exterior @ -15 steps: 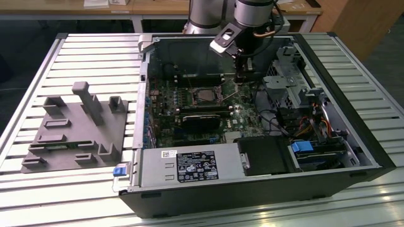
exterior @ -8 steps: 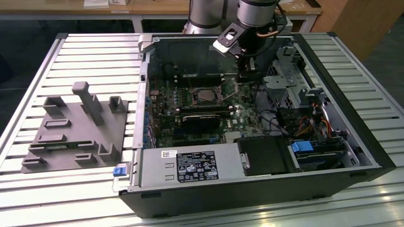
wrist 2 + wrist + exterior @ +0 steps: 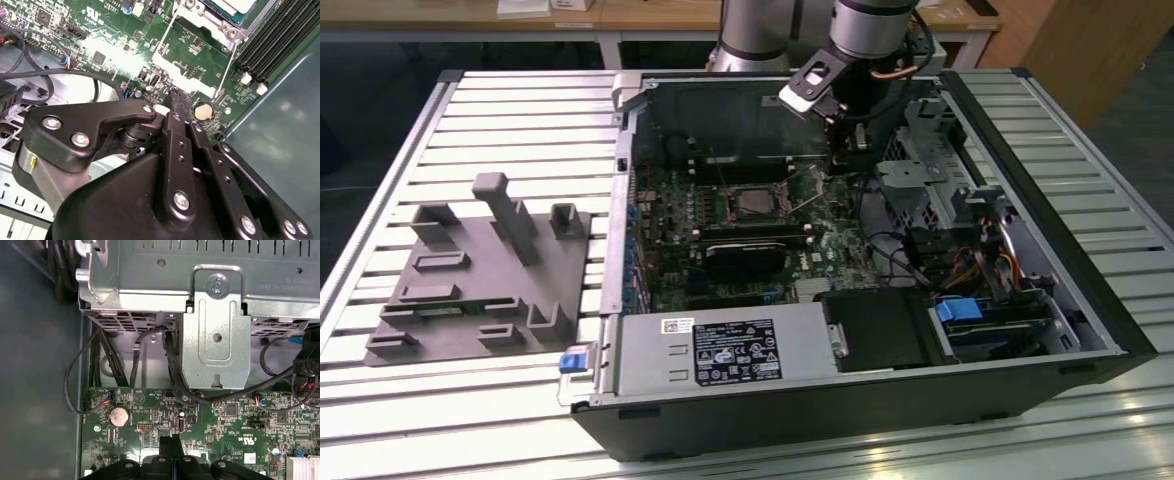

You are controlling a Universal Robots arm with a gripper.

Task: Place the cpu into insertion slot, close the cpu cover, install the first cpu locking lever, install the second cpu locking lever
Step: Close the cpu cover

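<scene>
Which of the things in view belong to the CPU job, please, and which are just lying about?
Job: cpu, cpu cover, locking lever, gripper.
Lying about: grey fixture, coin battery, memory slots, power supply, drive cage.

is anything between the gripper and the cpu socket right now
Nothing tall shows. In the second wrist view the gripper hangs over the motherboard beside the coin cell; toward the insertion slot lie only low board parts and a thin locking lever.
</scene>
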